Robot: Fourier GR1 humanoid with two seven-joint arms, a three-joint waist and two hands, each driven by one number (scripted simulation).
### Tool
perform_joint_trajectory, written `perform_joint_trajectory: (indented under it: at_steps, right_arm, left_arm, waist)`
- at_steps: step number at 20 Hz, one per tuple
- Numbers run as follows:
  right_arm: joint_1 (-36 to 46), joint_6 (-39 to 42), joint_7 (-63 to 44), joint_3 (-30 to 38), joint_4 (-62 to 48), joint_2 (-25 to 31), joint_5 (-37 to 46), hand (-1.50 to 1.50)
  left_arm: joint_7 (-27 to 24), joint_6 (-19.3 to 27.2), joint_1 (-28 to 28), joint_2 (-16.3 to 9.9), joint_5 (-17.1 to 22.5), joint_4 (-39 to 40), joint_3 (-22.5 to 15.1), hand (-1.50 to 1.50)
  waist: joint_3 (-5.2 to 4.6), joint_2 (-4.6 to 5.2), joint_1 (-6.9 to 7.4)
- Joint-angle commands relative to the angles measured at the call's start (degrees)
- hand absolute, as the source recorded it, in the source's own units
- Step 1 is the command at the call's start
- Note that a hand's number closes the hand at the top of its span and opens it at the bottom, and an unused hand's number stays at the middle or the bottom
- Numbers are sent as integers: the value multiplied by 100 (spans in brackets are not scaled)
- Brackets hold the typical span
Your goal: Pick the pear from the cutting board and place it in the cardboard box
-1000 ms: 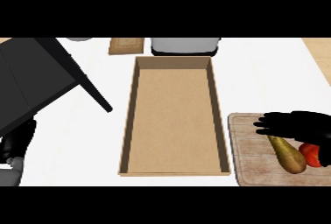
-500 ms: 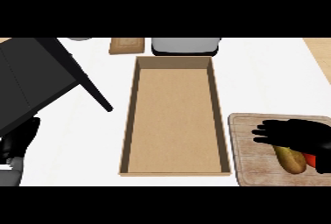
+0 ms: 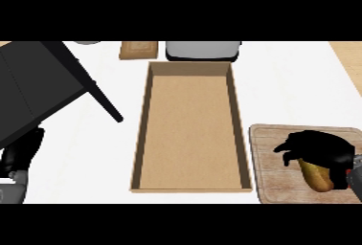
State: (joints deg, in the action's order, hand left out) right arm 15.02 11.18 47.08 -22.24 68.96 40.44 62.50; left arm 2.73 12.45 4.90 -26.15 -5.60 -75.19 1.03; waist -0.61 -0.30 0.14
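While the left hand (image 3: 21, 155) sits low at eight o'clock – fingers unreadable – the cardboard box (image 3: 191, 186) lies centre, long axis twelve-to-six. At four o'clock, on the cutting board (image 3: 272, 184), the right hand (image 3: 314, 148) curls over the pear (image 3: 318, 178), which pokes out toward five.

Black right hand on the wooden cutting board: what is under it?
The yellow-brown pear pokes out beneath the black right hand on the wooden cutting board; its upper part is covered by the curled fingers.
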Motion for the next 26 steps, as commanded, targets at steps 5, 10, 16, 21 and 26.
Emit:
perform_joint_trajectory:
  at_steps: [5, 10, 16, 21, 26]
  right_arm:
    - [34, -866, 191, 507, -150, -379, 96, 150]
    - [1801, -433, 595, 1217, -2275, -916, -525, 150]
    - [2924, -1087, 824, 1925, -3481, -877, -707, 150]
    - [3591, -936, 1243, 2453, -3770, -838, -1236, 150]
    - [3669, -868, 2212, 2690, -3678, -914, -1781, 150]
  left_arm:
    - [-49, -122, -267, 23, -14, -244, 191, 0]
    - [169, -268, 257, 7, -37, -194, 52, 0]
    - [281, -292, 488, 2, -110, -106, 63, 0]
    - [-79, -168, 97, 157, -151, 24, 116, 0]
    - [56, 33, 253, 242, -339, 33, 87, 0]
  waist:
    - [62, 24, 8]
    - [82, 141, 324]
    - [81, 144, 281]
    - [69, 88, 195]
    - [71, 79, 111]
